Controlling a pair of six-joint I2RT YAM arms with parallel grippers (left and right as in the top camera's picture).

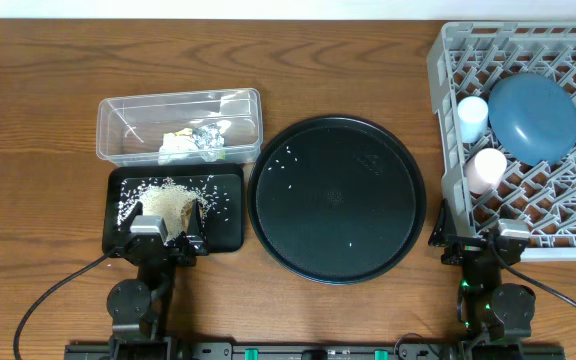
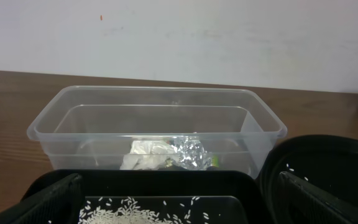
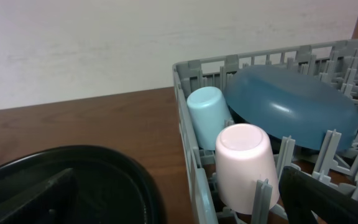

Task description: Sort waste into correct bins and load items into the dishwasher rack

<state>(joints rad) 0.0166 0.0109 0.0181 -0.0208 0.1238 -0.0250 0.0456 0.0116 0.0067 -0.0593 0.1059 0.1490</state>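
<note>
1. Overhead, my left tool [image 1: 165, 228] stands wide and empty over the near edge of the shallow black tray [image 1: 230, 236]. My right tool [image 1: 476, 236], equally wide and empty, sits at the near corner of the dishwasher rack [image 1: 448, 130].
2. Rice [image 1: 168, 195] lies heaped in that tray, with wrappers [image 1: 203, 140] in the clear tub [image 1: 108, 125] behind. The dark blue bowl [image 1: 533, 118], light blue cup [image 1: 471, 117] and pink cup [image 1: 486, 168] are racked.
3. Risk: a low advance could nudge the light tray and spill rice onto the worktop [image 1: 28, 120].
4. Careless sweeping could scatter the stray grains [image 1: 286, 160] on the round tray [image 1: 388, 240].
</note>
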